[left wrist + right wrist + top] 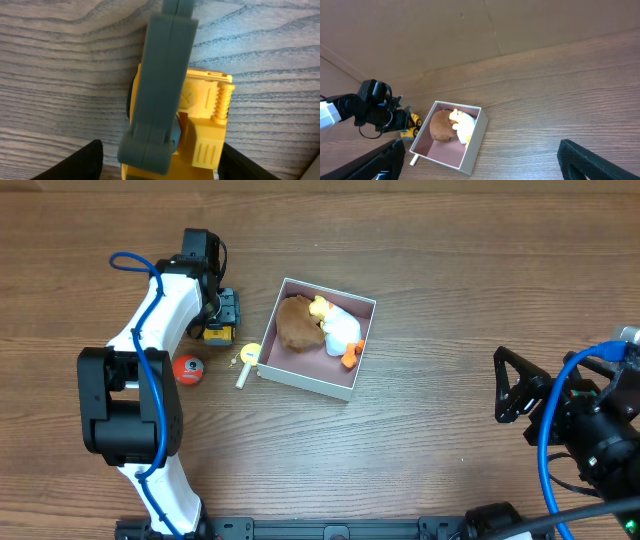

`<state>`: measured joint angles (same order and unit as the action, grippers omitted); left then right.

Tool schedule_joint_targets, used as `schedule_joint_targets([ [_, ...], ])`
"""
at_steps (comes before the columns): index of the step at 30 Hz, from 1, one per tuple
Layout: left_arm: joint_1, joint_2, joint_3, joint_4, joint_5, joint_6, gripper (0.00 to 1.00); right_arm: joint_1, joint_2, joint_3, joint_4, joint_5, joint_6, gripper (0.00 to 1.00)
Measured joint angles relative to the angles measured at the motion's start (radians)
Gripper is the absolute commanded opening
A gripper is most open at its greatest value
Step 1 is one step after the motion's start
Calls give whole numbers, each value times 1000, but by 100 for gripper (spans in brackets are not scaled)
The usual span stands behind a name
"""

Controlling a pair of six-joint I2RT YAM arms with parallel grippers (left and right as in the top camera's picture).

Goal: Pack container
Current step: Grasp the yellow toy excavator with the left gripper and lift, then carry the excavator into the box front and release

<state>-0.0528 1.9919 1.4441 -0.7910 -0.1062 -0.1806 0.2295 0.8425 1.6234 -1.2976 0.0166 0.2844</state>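
Currently pickup step, by judgement: left claw (226, 308), spread apart, over yellow toy digger (205, 115) left of container (300, 382); next call: clamp, lift, carry in. Right claw (500, 386) spread, far right of container.

It looks like a robotics lab bench: a brown wood-grain tabletop (450, 260) with a white robot arm (160, 315) and a black robot arm (600, 435) trailing blue cables (544, 445), and a plain brown board wall (445, 25) beyond the right gripper (499, 386).
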Motion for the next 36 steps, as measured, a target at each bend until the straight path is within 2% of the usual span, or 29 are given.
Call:
schedule_joint_targets([
  [2,0,0,-3,5,0,0,69,0,0,0,0,0,0,100],
  [8,0,0,-4,19,0,20,42,0,0,0,0,1,0,100],
  [17,0,-2,-3,17,-1,51,33,0,0,0,0,2,0,100],
  [22,0,-2,55,-142,-1,96,22,0,0,0,-1,2,0,100],
  [24,0,-2,126,-224,-2,112,21,0,0,0,-1,2,0,100],
  [31,-11,-2,594,-568,16,184,18,0,0,0,-3,2,0,100],
  [36,-112,-8,796,-684,39,259,18,0,0,0,-3,2,0,100],
])
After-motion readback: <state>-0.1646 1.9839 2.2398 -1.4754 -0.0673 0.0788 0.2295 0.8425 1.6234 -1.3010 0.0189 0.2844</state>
